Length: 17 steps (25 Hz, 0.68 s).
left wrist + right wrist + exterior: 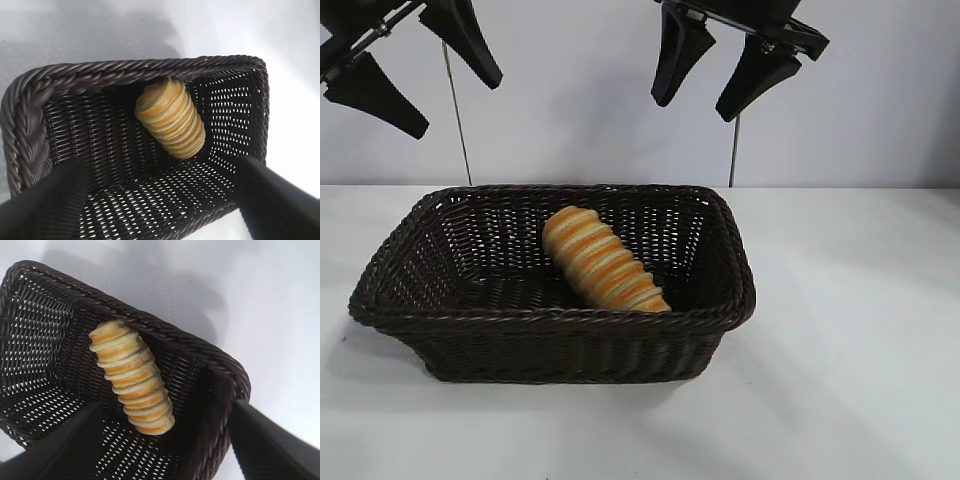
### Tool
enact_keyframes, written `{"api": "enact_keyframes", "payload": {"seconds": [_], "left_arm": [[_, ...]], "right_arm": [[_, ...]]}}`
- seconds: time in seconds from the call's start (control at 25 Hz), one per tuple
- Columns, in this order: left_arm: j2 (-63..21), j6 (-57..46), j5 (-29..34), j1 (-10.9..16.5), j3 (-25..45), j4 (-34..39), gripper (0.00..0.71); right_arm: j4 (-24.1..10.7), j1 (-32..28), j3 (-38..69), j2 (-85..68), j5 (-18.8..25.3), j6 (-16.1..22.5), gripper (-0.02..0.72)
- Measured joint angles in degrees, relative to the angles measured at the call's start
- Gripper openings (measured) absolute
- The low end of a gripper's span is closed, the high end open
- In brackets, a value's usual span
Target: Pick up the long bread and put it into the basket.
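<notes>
Exterior view: long bread (602,262) lying diagonally inside the basket (440,322) on the white tabletop (850,330). Left tool (415,65) and right tool (738,65), both released and empty, hang well above it. No legible writing.

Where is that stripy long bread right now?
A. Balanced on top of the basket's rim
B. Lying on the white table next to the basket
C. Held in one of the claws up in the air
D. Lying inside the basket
D: the long bread lies inside the basket, while the left gripper and the right gripper hang open and empty above it.
</notes>
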Motion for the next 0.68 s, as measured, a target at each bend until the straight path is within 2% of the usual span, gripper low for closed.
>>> {"api": "enact_keyframes", "payload": {"seconds": [0.68], "left_arm": [[0.0, 0.0, 0.0, 0.0, 0.0, 0.0, 0.586]], "right_arm": [[0.0, 0.0, 0.0, 0.0, 1.4, 0.0, 0.519]]}}
